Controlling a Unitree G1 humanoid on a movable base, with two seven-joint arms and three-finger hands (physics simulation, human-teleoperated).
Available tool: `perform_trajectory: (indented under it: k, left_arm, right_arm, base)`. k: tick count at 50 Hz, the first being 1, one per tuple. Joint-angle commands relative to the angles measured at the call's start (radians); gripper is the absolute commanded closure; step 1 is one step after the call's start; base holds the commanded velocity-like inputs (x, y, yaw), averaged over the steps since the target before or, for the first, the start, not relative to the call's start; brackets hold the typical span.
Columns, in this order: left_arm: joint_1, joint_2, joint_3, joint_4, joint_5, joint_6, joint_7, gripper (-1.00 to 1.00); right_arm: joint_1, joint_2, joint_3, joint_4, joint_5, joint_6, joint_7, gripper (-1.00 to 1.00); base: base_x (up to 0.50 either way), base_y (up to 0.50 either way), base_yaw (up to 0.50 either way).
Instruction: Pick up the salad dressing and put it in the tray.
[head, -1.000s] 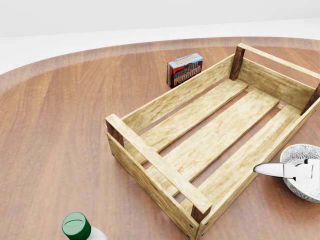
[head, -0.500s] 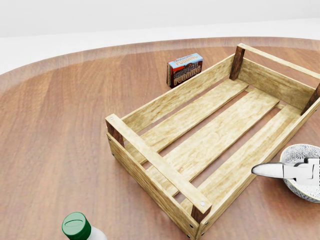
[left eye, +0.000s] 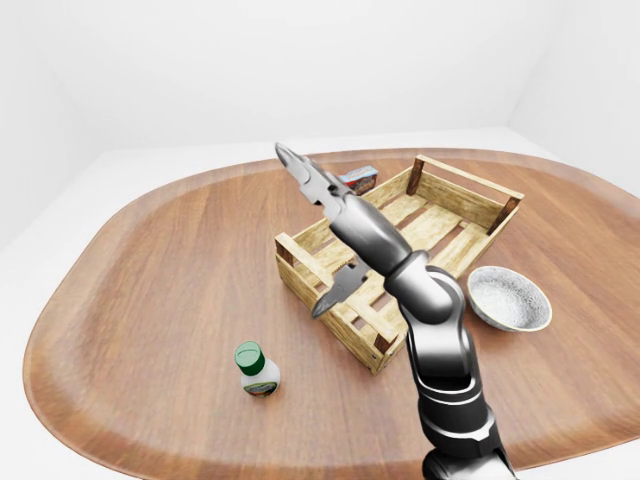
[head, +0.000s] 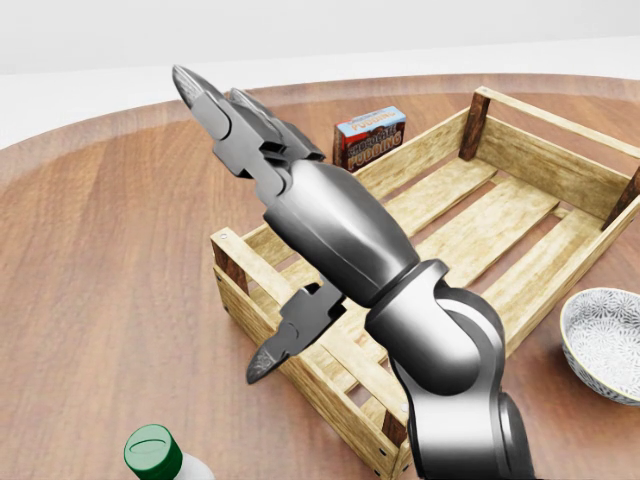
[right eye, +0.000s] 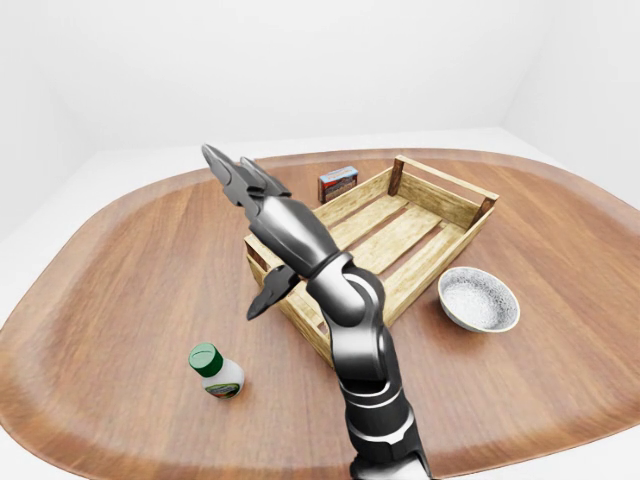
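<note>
The salad dressing (right eye: 215, 372) stands upright on the counter (right eye: 120, 270), green cap on top, so its long axis runs straight up. It sits well apart from the tray (right eye: 420, 225), out at about nine o'clock from the tray's near corner in the right-eye view. The tray itself holds nothing yet.

Only one arm shows, rising from the bottom of the eye views; I take it for the right one. The right robot hand (head: 245, 190) is raised above the counter, over the tray's near-left end, with two fingers (head: 205, 105) stretched out toward eleven o'clock and the thumb hanging down toward seven. It is splayed wide and grasps nothing.

From that robot hand the bottle lies down at roughly seven o'clock in the head view, lower and closer to the robot. By my reckoning the robot hand must swing down and leftward and come at the bottle from the side, since it stands tall and narrow. The left robot hand is out of sight, so I cannot say which is truly nearer.

A second ago only a fingertip showed at the head view's right edge, over the bowl (head: 607, 342). Now the whole forearm sweeps across the tray. The bottle, tray and pudding box (head: 372, 135) sit exactly as before.
</note>
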Motion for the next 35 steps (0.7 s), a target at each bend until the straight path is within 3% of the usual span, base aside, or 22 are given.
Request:
perform_trajectory:
  k: [1, 7, 11, 16, 22, 35]
  left_arm:
    - [0.0, -0.002, -0.001, -0.002, 0.001, 0.0, 0.0, -1.0]
    - [-0.001, 0.0, -0.001, 0.001, 0.0, 0.0, 0.001, -1.0]
    - [-0.001, -0.001, -0.003, 0.005, 0.002, 0.0, 0.0, -1.0]
    - [-0.002, -0.002, -0.007, 0.009, 0.003, 0.0, 0.0, -1.0]
    - [-0.002, -0.004, -0.01, 0.017, 0.004, 0.0, -0.002, -1.0]
    - [0.002, -0.013, -0.022, 0.041, 0.015, 0.0, -0.013, -1.0]
  right_arm:
    - [-0.076, 0.121, 0.125, 0.135, -0.174, 0.0, 0.107, -1.0]
    - [-0.02, 0.172, 0.188, 0.208, -0.193, 0.0, 0.103, -1.0]
    - [0.095, 0.2, 0.272, 0.211, -0.221, 0.0, 0.12, -1.0]
    - [0.249, 0.184, 0.403, 0.263, -0.256, 0.0, 0.121, -1.0]
    - [0.265, 0.193, 0.469, 0.316, -0.334, 0.0, 0.121, -1.0]
    - [0.121, 0.262, 0.348, 0.688, -0.366, 0.0, 0.121, -1.0]
  base:
    - [0.0, 0.0, 0.0]
    - [0.0, 0.0, 0.0]
    - [0.0, 0.0, 0.0]
    - [0.0, 0.0, 0.0]
    - [0.0, 0.0, 0.0]
    - [0.0, 0.0, 0.0]
